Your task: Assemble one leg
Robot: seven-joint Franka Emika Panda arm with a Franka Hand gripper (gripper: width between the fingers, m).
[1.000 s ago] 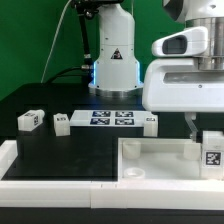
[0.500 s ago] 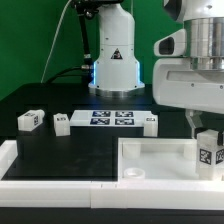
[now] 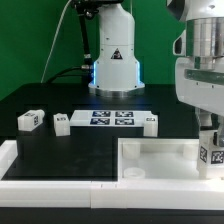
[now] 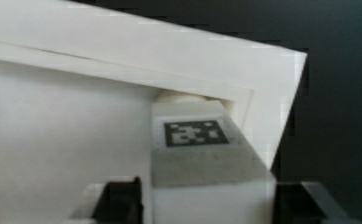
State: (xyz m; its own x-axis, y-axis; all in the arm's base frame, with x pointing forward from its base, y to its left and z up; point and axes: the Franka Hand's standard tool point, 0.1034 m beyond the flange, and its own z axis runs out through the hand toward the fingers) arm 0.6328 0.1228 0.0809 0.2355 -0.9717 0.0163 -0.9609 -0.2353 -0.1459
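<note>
My gripper point(image 3: 211, 140) is shut on a leg point(image 3: 211, 154), a small white block with a black-and-white tag, at the exterior view's right edge. It holds the leg at the near right corner of the large white tabletop point(image 3: 160, 162). In the wrist view the leg point(image 4: 203, 150) sits between my dark fingers point(image 4: 117, 198), its end at the tabletop's raised corner rim point(image 4: 249, 72). Whether the leg touches the tabletop I cannot tell. Two more legs point(image 3: 29, 120) point(image 3: 61, 123) lie on the black table at the exterior view's left, and another point(image 3: 150, 122) lies beside the marker board.
The marker board point(image 3: 111, 119) lies flat at the middle back. A white raised border point(image 3: 50, 182) runs along the table's front and left edges. The robot's base point(image 3: 115, 60) stands behind the marker board.
My gripper has turned with the leg in it, at the tabletop's near right corner. The other legs have not moved.
</note>
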